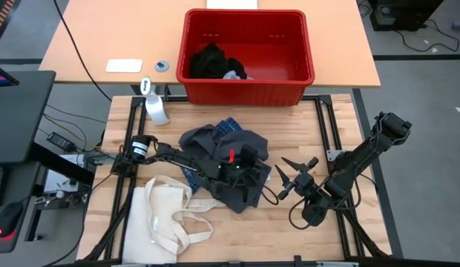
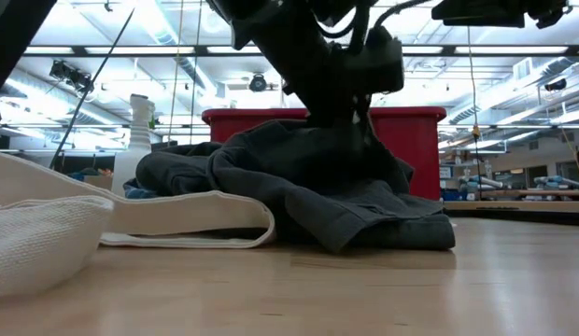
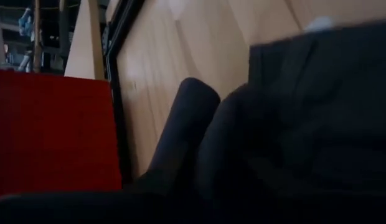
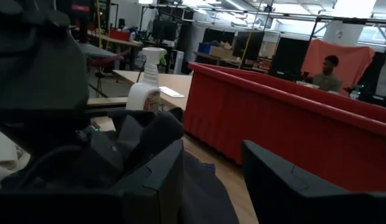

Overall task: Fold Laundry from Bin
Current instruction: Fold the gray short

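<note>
Left end effector pressed into dark grey garment at frame centre, apparently to pinch fabric; finger state cannot be told. Right end effector held spread beside garment, centre-right, waiting.

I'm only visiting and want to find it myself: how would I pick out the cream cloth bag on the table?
Start from the big red bin at the table's far edge and come towards the near edge, past the dark grey garment heaped mid-table. The tote bag lies flat beside that heap, on the left arm's side. It is the only pale cloth there, with long looping handles.
</note>
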{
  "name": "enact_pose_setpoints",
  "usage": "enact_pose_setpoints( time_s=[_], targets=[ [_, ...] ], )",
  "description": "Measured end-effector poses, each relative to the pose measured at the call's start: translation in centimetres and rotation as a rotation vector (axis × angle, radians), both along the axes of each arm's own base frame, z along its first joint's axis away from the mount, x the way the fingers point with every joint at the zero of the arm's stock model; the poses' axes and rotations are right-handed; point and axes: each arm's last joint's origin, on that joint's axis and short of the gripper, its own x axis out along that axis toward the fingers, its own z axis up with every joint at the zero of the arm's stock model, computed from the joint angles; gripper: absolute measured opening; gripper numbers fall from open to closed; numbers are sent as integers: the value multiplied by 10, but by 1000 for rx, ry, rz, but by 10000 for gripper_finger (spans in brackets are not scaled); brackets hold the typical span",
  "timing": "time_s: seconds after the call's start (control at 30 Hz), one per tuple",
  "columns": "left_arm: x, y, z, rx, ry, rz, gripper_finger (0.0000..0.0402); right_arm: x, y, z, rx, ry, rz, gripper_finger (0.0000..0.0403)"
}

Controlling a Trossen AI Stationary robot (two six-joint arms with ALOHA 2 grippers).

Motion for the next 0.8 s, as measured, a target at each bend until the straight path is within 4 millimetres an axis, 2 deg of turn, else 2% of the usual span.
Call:
enact_pose_setpoints(
  time_s=[0.07, 0.13, 0.33, 0.47, 0.63, 0.7, 0.8],
  targets=[
    [2, -3, 3, -31, -65, 10, 41, 0, 0, 0, -1, 1, 0, 168],
    [4, -5, 11, -52, -120, -1, 15, 0, 0, 0, -1, 1, 0, 168],
    [7, -4, 41, -79, -312, 15, 32, -1, 1, 0, -3, 4, 6, 168],
    [-3, 8, 71, -66, -413, 148, 27, -3, 5, 0, -18, 19, 25, 168],
    [-21, 15, 107, -207, -550, 197, 19, -5, 7, 0, -33, 33, 36, 168],
    [-29, 14, 107, -238, -563, 196, 19, -5, 7, 0, -32, 33, 36, 168],
    [-48, 16, 91, -253, -564, 222, 19, -5, 7, 0, -30, 30, 37, 168]
  ],
)
